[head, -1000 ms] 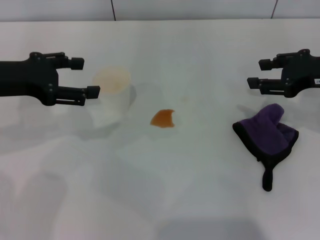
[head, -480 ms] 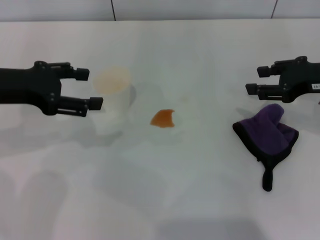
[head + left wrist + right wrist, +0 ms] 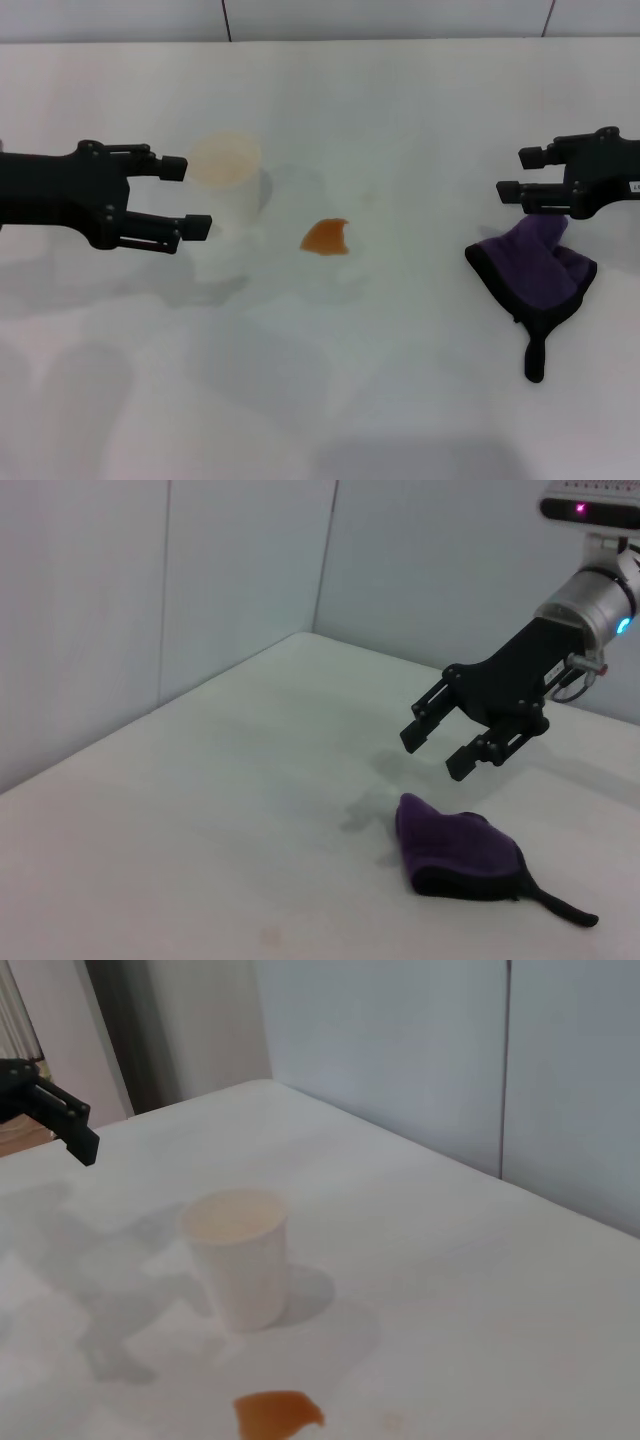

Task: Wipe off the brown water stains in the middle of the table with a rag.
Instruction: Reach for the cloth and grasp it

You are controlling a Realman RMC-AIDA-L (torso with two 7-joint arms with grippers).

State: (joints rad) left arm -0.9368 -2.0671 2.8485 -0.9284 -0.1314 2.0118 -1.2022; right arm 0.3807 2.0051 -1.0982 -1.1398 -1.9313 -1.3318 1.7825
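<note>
The brown water stains (image 3: 326, 237) sit as one small orange-brown patch in the middle of the table (image 3: 400, 120). The patch looks wet and whole, so I think no wiping has been done yet.

The rag (image 3: 535, 265) lies well off to the robot's right of the patch. It is a soft dark purple bundle with a black edge, and its black loop tab points toward the robot. It rests flat on the table and nothing grips it.

The right gripper (image 3: 518, 172) hangs just above the far end of the rag. Its two fingers are spread apart and hold nothing. From the head view it seems to float over the cloth and not touch it, but that is hard to be sure of. The left wrist view also shows it a little above the rag, with a shadow under it. I think it is there to come down and pinch the cloth, since that arm is the close one.

A white cup (image 3: 232, 190) stands upright on the other side of the patch, near it but not touching. It may be where the brown water came from.

The left gripper (image 3: 186, 197) is beside the cup, on the robot's left. Its fingers are apart too, and empty. It is far from the rag, so it is likely just waiting out of the way.
</note>
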